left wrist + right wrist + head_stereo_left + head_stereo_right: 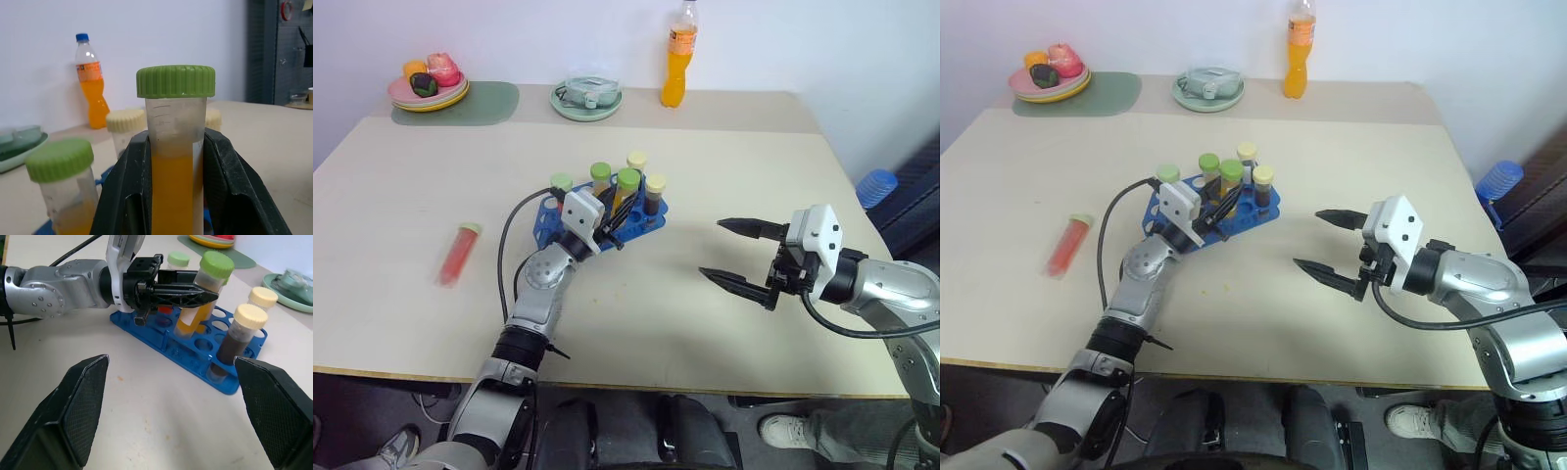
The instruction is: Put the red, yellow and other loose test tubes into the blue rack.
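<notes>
Head views: the blue rack [646, 217] sits mid-table; the left gripper [619, 223] is clamped on a green-capped yellow tube [627, 188] over it. The red tube [458, 252] lies at nine o'clock of the rack. The right gripper [736, 255], at three o'clock, has its fingers spread wide.

Left wrist view: black fingers [124, 196] pinch the yellow tube.

Right wrist view: the tube stands tilted in a rack hole.

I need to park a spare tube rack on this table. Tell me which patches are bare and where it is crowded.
Bare: the wide stretch between the blue rack and the table's far edge, and the near strip between the red tube and the right gripper. Crowded: around the rack, where the left gripper clamps a yellow tube, and the far edge with plate, bowl and bottle.
</notes>
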Robot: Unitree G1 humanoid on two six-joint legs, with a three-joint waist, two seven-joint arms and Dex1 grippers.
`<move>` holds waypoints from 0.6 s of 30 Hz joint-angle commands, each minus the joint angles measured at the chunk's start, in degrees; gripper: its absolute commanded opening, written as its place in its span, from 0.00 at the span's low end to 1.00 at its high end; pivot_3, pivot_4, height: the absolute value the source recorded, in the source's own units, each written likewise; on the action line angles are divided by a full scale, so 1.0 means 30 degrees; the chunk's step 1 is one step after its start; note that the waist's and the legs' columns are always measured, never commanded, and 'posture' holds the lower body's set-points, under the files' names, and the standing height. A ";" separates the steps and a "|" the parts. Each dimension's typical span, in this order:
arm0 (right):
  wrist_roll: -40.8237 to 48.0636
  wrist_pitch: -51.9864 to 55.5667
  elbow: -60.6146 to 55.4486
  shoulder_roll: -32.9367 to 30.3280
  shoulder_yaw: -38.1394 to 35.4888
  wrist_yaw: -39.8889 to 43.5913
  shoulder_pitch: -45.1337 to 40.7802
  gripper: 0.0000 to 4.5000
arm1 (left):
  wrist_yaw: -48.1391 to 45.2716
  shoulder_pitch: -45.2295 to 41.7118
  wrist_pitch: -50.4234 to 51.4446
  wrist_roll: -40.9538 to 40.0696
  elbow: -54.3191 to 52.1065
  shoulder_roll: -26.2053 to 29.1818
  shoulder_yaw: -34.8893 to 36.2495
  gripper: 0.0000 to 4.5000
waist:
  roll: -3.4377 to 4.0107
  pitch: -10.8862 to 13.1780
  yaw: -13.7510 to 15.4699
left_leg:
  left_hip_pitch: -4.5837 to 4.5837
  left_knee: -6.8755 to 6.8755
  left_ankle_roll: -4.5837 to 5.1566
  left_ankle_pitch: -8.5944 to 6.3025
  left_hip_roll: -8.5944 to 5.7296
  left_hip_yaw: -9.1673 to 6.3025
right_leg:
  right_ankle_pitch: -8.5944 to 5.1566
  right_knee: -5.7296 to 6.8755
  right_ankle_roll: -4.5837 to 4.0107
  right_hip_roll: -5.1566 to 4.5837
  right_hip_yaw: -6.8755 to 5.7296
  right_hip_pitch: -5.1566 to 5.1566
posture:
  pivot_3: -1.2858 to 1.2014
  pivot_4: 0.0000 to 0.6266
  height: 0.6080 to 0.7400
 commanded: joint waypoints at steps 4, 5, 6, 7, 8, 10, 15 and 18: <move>0.0327 -0.0277 -0.0949 -0.0048 -0.0719 -0.0352 0.0072 0.93 | -0.0816 -0.0387 -0.0740 -0.0068 0.0467 -0.0370 0.0371 0.18 | 0.0000 0.0000 0.0003 | 0.0000 0.0001 0.0003 -0.0002 0.0000 -0.0001 | 0.0000 -0.0002 0.0001 0.0000 0.0000 0.0000 | 0.52 0.24 1.00; 0.0307 -0.0293 -0.0957 0.0013 -0.0683 -0.0435 0.0067 0.93 | -0.0919 -0.0438 -0.0723 -0.0133 0.0670 -0.0403 0.0444 0.18 | 0.0000 0.0000 0.0005 | -0.0001 0.0001 0.0004 -0.0002 0.0000 -0.0002 | 0.0000 -0.0003 0.0001 0.0000 0.0000 0.0001 | 0.52 0.24 1.00; 0.0290 -0.0305 -0.0955 0.0053 -0.0636 -0.0504 0.0050 0.93 | -0.1001 -0.0484 -0.0734 -0.0180 0.0840 -0.0421 0.0506 0.18 | 0.0000 0.0000 0.0004 | -0.0001 0.0001 0.0005 -0.0003 0.0000 0.0000 | 0.0000 -0.0005 0.0001 -0.0001 0.0000 0.0001 | 0.52 0.24 1.00; 0.0284 -0.0335 -0.0945 0.0106 -0.0607 -0.0573 0.0048 0.93 | -0.1105 -0.0503 -0.0758 -0.0267 0.1064 -0.0441 0.0602 0.18 | 0.0000 0.0000 0.0003 | -0.0001 0.0001 0.0008 -0.0005 0.0000 0.0000 | 0.0000 -0.0008 0.0001 -0.0002 -0.0001 0.0004 | 0.52 0.24 1.00; 0.0275 -0.0362 -0.0924 0.0158 -0.0557 -0.0635 0.0022 0.93 | -0.1259 -0.0522 -0.0762 -0.0335 0.1281 -0.0444 0.0710 0.18 | 0.0000 0.0000 0.0001 | 0.0000 0.0001 0.0009 -0.0005 -0.0001 0.0001 | 0.0000 -0.0009 0.0001 -0.0002 -0.0001 0.0005 | 0.52 0.24 1.00; 0.0247 -0.0465 -0.0857 0.0238 -0.0501 -0.0692 0.0025 0.93 | -0.2141 -0.0407 -0.0279 -0.1113 0.1272 -0.0533 0.0945 0.29 | 0.0000 0.0000 -0.0005 | 0.0000 0.0001 0.0010 -0.0006 0.0000 -0.0001 | 0.0000 -0.0008 0.0001 -0.0001 -0.0003 0.0005 | 0.52 0.24 1.00; 0.0173 -0.0706 -0.0705 0.0492 -0.0411 -0.0798 0.0029 0.93 | -0.2690 -0.0231 0.0111 -0.1303 0.0785 -0.0420 0.1254 0.82 | 0.0000 0.0000 -0.0008 | 0.0000 0.0001 0.0010 -0.0006 0.0000 -0.0002 | 0.0000 -0.0007 0.0001 0.0000 -0.0004 0.0005 | 0.52 0.24 1.00; 0.0052 -0.0943 -0.0662 0.0674 -0.0290 -0.0831 0.0171 0.93 | -0.2694 -0.0070 0.0312 -0.1367 0.0090 -0.0229 0.1372 0.98 | 0.0000 0.0000 -0.0019 | 0.0000 0.0001 0.0010 -0.0006 0.0000 -0.0005 | 0.0001 -0.0006 0.0001 0.0000 -0.0004 0.0005 | 0.52 0.24 1.00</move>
